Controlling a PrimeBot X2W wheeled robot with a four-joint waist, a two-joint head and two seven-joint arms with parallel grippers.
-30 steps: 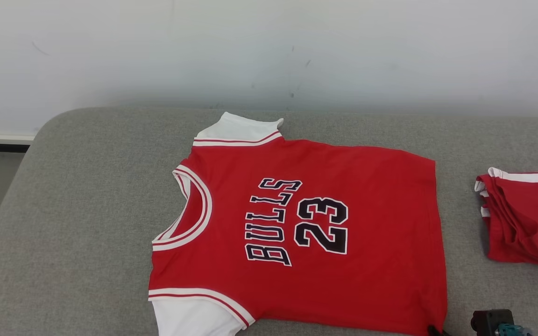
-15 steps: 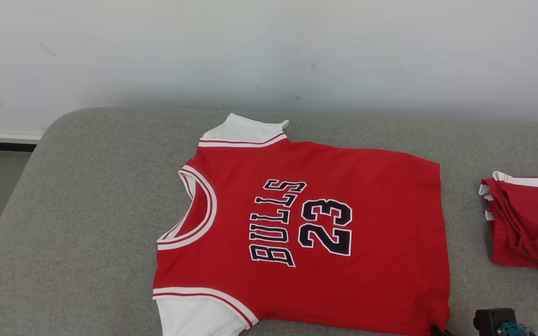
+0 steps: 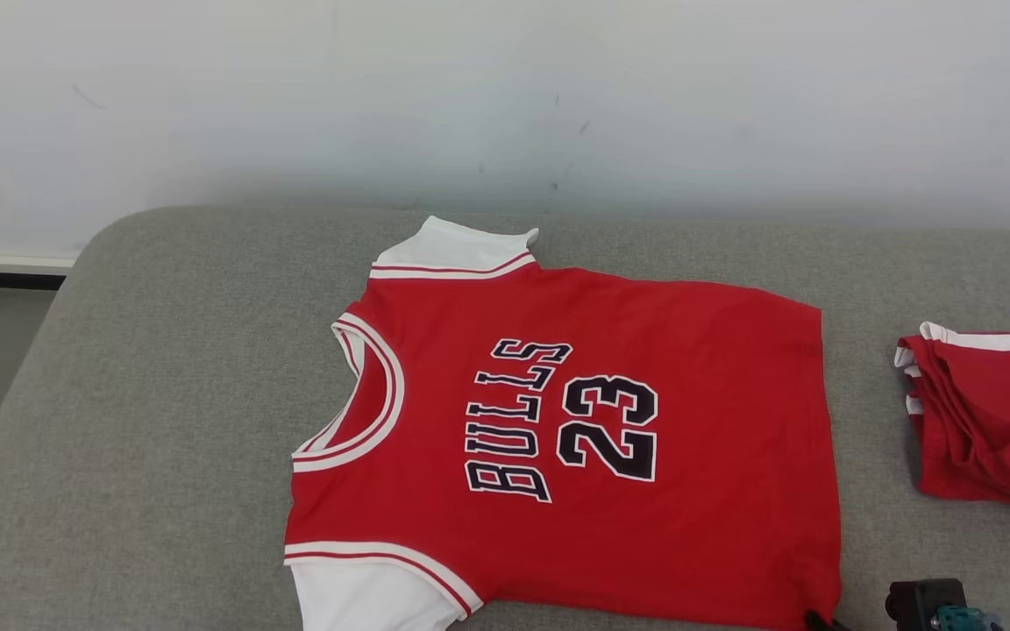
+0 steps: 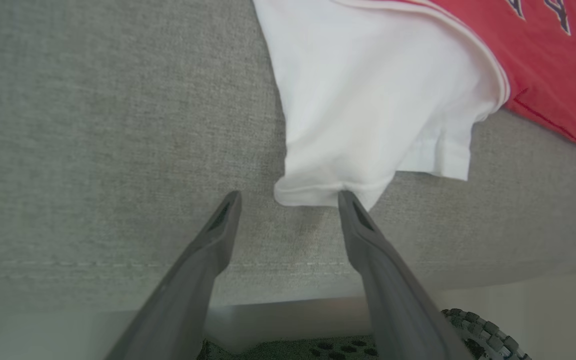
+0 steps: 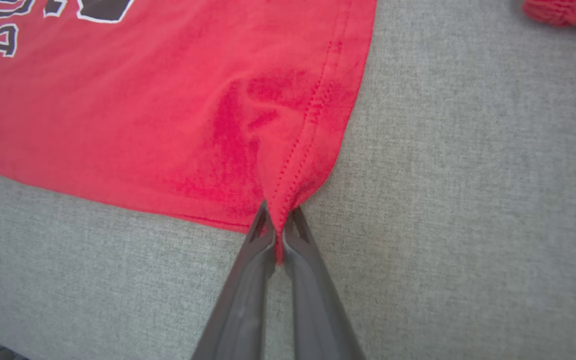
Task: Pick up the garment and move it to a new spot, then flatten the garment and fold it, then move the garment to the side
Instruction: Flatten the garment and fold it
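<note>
White wall (image 3: 505,88) at the back, grey cushion (image 3: 163,394) in front of it taking up most of the head view. Jersey (image 3: 689,438) lies spread out, front up, mid-cushion: collar toward the robot's left, hem toward its right, one white sleeve at the far edge and the other at the near edge. The BULLS 23 print (image 3: 558,421) reads sideways. Fabric mostly flat, with a small pucker at the near hem corner. Pile (image 3: 987,421) of folded red-and-white garments sits on the cushion off to the right, apart from the jersey. Near sleeve (image 4: 368,100) sits a bit rumpled close to the cushion's front edge, its cuff bunched. Left gripper (image 4: 289,197) is wide open and holding nothing. The cuff edge sits between the fingertips, and one tip is touching or just beside it, can't tell which. Right gripper (image 5: 279,212) is pinched shut on the near hem corner (image 5: 293,165), red cloth gathered into a fold between its fingers, which are low over the cushion.
</note>
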